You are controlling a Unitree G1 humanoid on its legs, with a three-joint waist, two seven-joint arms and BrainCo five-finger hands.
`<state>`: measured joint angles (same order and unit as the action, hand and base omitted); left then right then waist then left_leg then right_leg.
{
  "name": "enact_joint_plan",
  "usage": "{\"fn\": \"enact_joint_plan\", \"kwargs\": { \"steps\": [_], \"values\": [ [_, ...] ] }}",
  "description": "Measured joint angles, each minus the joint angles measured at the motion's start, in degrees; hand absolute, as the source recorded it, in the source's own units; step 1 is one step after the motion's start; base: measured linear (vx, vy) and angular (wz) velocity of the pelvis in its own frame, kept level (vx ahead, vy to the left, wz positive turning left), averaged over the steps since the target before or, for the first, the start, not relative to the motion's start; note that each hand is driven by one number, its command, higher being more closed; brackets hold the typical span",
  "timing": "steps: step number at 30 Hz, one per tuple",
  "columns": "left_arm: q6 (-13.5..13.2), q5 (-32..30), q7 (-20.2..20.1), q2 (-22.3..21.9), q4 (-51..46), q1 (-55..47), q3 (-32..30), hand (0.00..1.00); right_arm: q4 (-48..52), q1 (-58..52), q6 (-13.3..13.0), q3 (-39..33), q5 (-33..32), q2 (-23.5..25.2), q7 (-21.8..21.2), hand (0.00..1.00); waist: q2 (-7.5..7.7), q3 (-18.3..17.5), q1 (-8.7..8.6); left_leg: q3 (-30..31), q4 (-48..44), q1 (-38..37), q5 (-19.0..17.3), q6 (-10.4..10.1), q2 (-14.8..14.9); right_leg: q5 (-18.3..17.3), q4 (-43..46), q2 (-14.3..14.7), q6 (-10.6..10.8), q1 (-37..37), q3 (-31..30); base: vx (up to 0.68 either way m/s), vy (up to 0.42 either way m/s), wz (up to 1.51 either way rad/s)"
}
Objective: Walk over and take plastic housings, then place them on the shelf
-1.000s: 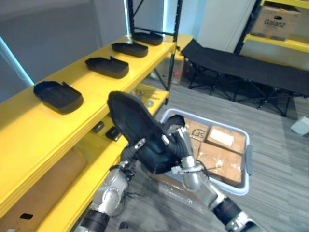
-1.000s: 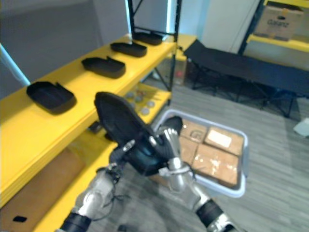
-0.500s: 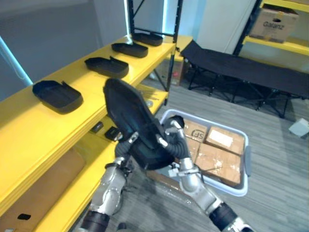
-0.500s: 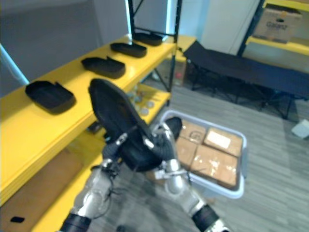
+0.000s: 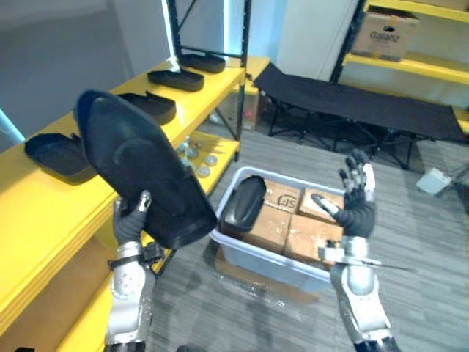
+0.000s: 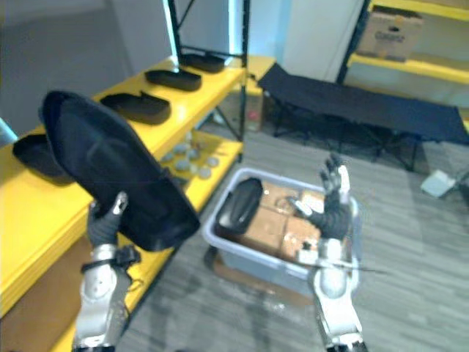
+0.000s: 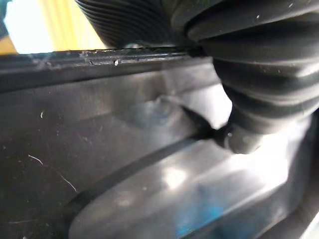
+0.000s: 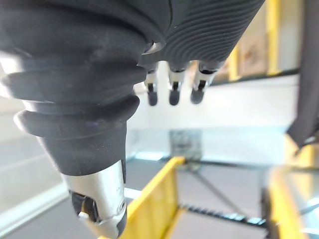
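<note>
One black plastic housing (image 5: 139,172) is raised in the air, tilted, just beside the yellow shelf (image 5: 37,202). The left hand (image 5: 130,221) grips its lower edge, fingers curled round it. A second housing (image 5: 242,202) leans on cardboard boxes (image 5: 272,224) inside the grey bin (image 5: 264,258). The right hand (image 5: 357,209) hovers above the bin's right end, fingers spread and empty. Four more housings (image 5: 150,107) lie along the shelf's top board.
</note>
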<state>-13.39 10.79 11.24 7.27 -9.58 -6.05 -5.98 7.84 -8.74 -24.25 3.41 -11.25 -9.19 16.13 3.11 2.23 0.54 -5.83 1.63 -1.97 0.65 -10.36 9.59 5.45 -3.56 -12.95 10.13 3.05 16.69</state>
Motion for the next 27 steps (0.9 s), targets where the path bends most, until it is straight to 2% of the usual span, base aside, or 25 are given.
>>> {"fn": "enact_joint_plan", "kwargs": {
  "steps": [2,6,9,12,15,18,19,21,22,25,27],
  "values": [
    [-0.83,-0.13,0.41,-2.11,-3.01,-1.88,0.12,1.00,-4.82,-4.20,1.05,-2.98,-5.28,2.80,-0.95,0.00,-0.08,0.00,-0.55,-1.07,-0.13,-0.03,-0.48,0.04,-0.01,0.08,-0.07,-0.02,0.10,-0.71,-1.14,0.02,0.020,-0.19],
    [-1.26,0.47,2.17,-4.02,-4.00,-4.76,0.27,1.00,-13.65,-10.52,2.49,-6.34,-8.96,5.14,-2.82,0.00,-1.06,0.04,-1.61,-1.39,-0.12,0.01,-0.89,0.04,-0.04,0.10,-0.22,-0.05,0.14,-0.73,-1.28,0.02,0.013,-0.07],
    [-1.70,0.60,3.39,-5.43,-6.01,-7.92,0.11,1.00,-17.08,-12.83,2.64,-6.69,-11.70,5.80,-6.81,0.00,-2.15,0.13,-1.65,-1.25,-0.19,0.08,-1.13,0.16,-0.08,0.16,-0.73,-0.05,0.24,-0.29,-0.99,0.00,0.003,0.04],
    [-3.40,0.39,5.57,-5.46,-8.49,-9.87,-0.96,1.00,-19.22,-11.05,2.60,-5.32,-12.72,5.77,-10.96,0.00,-3.07,0.20,-1.12,0.57,-0.39,0.45,-1.16,0.18,-0.25,0.10,-0.96,-0.14,0.26,1.05,1.09,-0.01,0.007,0.28],
    [-3.99,0.01,8.33,-5.50,-10.64,-9.62,-5.33,1.00,-21.36,-6.71,2.54,-2.13,-12.44,5.41,-13.95,0.00,-3.75,0.27,0.65,3.95,-1.96,2.99,-1.14,0.21,-0.53,-0.07,-0.96,-0.22,0.31,1.80,4.55,-0.02,0.003,0.52],
    [-3.99,-0.11,10.56,-5.56,-11.63,-9.91,-11.10,1.00,-23.09,-2.11,2.56,1.99,-9.71,4.35,-15.02,0.00,-4.28,0.51,3.43,8.68,-2.28,4.07,-0.77,0.18,-1.26,-0.78,-0.96,-0.35,0.78,4.34,9.63,-0.02,-0.011,0.78],
    [-3.99,-0.11,11.13,-5.57,-12.04,-10.04,-13.26,1.00,-23.60,-0.44,2.56,3.41,-8.12,3.99,-14.99,0.00,-4.24,0.66,4.87,10.51,-2.14,4.38,-0.38,0.18,-1.62,-1.28,-0.96,-0.35,0.80,5.57,11.79,-0.01,-0.018,0.86],
    [-4.03,-0.11,11.19,-5.65,-12.37,-11.02,-15.97,1.00,-24.28,1.46,2.58,4.74,-6.62,3.54,-14.91,0.00,-3.96,0.64,5.87,13.11,-2.12,5.23,-0.02,0.14,-2.17,-1.83,-0.96,-0.33,1.18,6.71,14.39,0.00,-0.031,0.79],
    [-4.07,0.00,11.12,-6.00,-12.38,-12.73,-18.57,1.00,-24.36,2.85,2.58,6.02,-5.79,3.33,-14.76,0.00,-3.76,0.68,7.63,14.90,-2.08,5.76,0.21,0.14,-2.56,-2.21,-0.95,-0.30,1.23,7.56,16.38,0.01,-0.032,0.74],
    [-4.46,0.58,10.94,-8.68,-12.38,-16.66,-23.31,1.00,-24.38,5.60,2.57,7.87,-5.68,3.28,-14.72,0.00,-3.24,0.73,10.70,16.13,-2.09,5.95,0.37,0.07,-2.89,-2.40,-0.81,-0.31,1.25,8.25,17.86,0.03,-0.013,0.31],
    [-4.89,0.61,10.59,-9.76,-12.38,-18.59,-24.87,1.00,-24.38,6.91,2.57,8.72,-5.91,3.28,-14.77,0.00,-2.95,0.67,11.53,16.11,-2.12,5.73,0.36,0.08,-2.88,-2.87,-0.16,-0.47,1.04,8.20,17.85,0.04,-0.007,0.02]
  ]
}}
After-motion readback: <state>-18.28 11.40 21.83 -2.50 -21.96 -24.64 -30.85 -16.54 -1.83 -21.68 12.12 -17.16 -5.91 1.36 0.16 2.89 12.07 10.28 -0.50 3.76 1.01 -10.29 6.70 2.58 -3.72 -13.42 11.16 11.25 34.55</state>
